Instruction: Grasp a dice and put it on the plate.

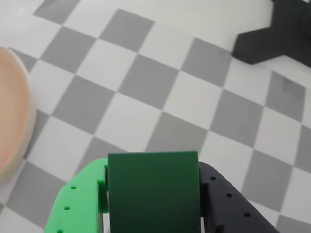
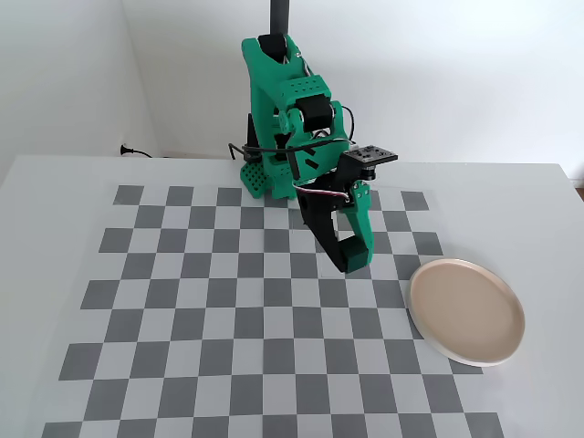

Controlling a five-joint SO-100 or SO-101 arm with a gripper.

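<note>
In the wrist view the dark green dice [image 1: 153, 194] fills the gap between a bright green finger [image 1: 80, 204] and a black finger [image 1: 228, 199], so my gripper [image 1: 153, 167] is shut on it. It hangs above the checkered board. The plate [image 1: 12, 126], pinkish-beige with a pale rim, shows at the left edge of that view. In the fixed view the gripper [image 2: 351, 260] points down over the board, about one square left of the plate [image 2: 466, 310]. The dice is hard to make out there between the dark fingers.
The grey-and-white checkered board [image 2: 228, 310] covers the table. The green arm base [image 2: 260, 178] and a black post [image 2: 278, 18] stand at the back. A black shape [image 1: 277, 34] lies at the top right of the wrist view.
</note>
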